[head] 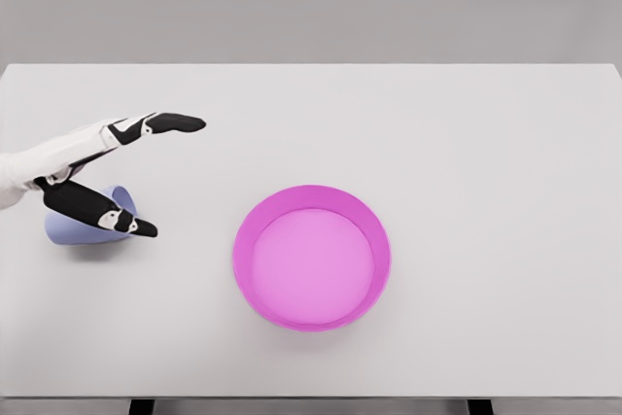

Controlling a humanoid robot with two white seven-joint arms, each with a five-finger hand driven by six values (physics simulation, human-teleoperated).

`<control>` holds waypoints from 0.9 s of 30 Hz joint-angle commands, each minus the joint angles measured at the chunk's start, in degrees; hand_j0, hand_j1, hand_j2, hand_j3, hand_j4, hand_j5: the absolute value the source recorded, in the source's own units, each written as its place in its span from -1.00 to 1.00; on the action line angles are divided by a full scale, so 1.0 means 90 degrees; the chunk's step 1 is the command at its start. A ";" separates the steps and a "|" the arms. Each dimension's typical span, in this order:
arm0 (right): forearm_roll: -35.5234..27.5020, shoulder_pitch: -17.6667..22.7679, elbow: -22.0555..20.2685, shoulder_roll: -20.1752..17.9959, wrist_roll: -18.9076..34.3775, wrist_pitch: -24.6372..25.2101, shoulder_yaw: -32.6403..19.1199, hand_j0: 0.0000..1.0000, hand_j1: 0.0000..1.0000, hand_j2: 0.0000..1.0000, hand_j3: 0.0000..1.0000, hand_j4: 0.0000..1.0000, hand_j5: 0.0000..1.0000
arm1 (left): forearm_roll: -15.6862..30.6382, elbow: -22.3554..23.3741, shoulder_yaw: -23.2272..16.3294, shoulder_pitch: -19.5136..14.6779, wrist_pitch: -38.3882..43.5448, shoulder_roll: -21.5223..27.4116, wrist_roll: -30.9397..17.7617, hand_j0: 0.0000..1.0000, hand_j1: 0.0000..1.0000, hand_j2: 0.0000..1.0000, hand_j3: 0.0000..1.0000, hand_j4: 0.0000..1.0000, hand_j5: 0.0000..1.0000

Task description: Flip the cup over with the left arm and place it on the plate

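Observation:
A pale blue cup [86, 232] lies on the white table at the left, partly hidden under my left hand. My left hand [146, 177] reaches in from the left edge, fingers spread open: one black-tipped finger [170, 123] points right above the cup, another [102, 211] crosses over the cup's top. The hand holds nothing. A magenta round plate [381, 250] with a raised rim sits right of the cup, near the table's middle front. The right arm does not show.
The white table [466, 143] spans the whole view, its front edge near the picture's bottom and its far edge against a grey wall.

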 commanded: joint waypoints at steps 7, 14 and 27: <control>0.0020 0.0019 0.0018 -0.0001 -0.0003 0.0000 -0.0014 1.00 1.00 1.00 1.00 1.00 1.00 | 0.0038 -0.0002 -0.0053 0.0127 0.0016 0.0075 0.0002 1.00 1.00 1.00 1.00 1.00 1.00; 0.0020 0.0019 0.0018 -0.0001 -0.0003 0.0000 -0.0014 1.00 1.00 1.00 1.00 1.00 1.00 | -0.0011 -0.0002 0.0064 0.0459 0.0173 0.0417 0.0002 1.00 1.00 1.00 1.00 1.00 1.00; 0.0020 0.0010 0.0018 -0.0001 -0.0003 0.0000 -0.0014 1.00 1.00 1.00 1.00 1.00 1.00 | -0.1603 -0.0002 0.1090 0.1211 0.1834 0.0417 0.0002 1.00 1.00 1.00 1.00 1.00 1.00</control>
